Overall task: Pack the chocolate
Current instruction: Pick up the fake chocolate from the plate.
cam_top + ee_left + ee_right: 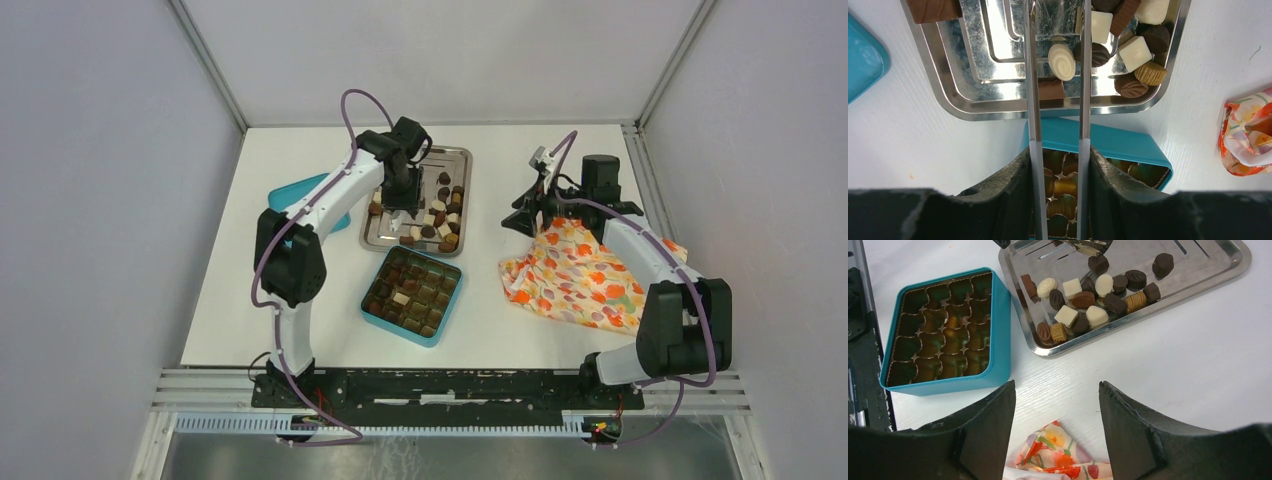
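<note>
At far left we see a teal lid [312, 200]. Next, the left gripper [1058, 20] hangs over the steel tray [1203, 262], its long blades a moderate gap apart and gripping nothing we can see. The chocolate [1083, 299] lies heaped in that tray's near end, just beside the teal box [1000, 325]. Farther right, the right gripper [1057, 385] stands wide and empty above the orange floral cloth [580, 280].
</note>
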Controlling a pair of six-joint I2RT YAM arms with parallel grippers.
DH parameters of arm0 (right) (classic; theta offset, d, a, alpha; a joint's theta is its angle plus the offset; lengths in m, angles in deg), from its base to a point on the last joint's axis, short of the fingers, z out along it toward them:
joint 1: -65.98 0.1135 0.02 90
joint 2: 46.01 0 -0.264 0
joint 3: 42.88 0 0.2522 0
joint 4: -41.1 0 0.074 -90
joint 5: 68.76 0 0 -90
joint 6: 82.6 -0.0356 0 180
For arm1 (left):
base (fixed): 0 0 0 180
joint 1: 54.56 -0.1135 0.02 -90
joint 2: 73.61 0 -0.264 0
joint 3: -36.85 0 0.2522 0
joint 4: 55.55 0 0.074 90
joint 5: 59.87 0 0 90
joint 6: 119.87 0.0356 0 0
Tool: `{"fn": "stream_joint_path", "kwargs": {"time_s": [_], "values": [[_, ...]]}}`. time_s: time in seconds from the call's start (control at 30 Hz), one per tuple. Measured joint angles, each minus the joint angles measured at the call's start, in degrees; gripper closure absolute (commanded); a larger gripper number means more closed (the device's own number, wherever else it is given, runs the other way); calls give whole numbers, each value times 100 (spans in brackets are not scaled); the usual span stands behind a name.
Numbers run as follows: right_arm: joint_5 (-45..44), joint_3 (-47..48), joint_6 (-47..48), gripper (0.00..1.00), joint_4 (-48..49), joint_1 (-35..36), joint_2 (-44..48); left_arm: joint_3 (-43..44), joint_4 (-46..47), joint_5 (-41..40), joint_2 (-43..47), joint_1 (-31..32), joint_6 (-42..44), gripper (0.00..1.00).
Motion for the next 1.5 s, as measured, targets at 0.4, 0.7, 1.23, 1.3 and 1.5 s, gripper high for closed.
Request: {"fn": "stream_joint_path", "kwargs": {"time_s": [0.4, 0.7, 1.23, 1.3, 1.5], "values": [[79, -70, -59, 32, 66, 0, 0, 236, -164, -142, -210, 114, 2, 54], [90, -70, -61, 32, 85, 0, 0, 315, -208, -208, -424, 144, 2, 54], [90, -133, -59, 32, 87, 0, 0, 426, -306, -271, -654, 184, 2, 77], [90, -133, -61, 32, 87, -2, 0, 426, -313, -271, -654, 184, 2, 85], [90, -133, -59, 32, 87, -2, 0, 439, -319, -302, -645, 184, 0, 98]]}}
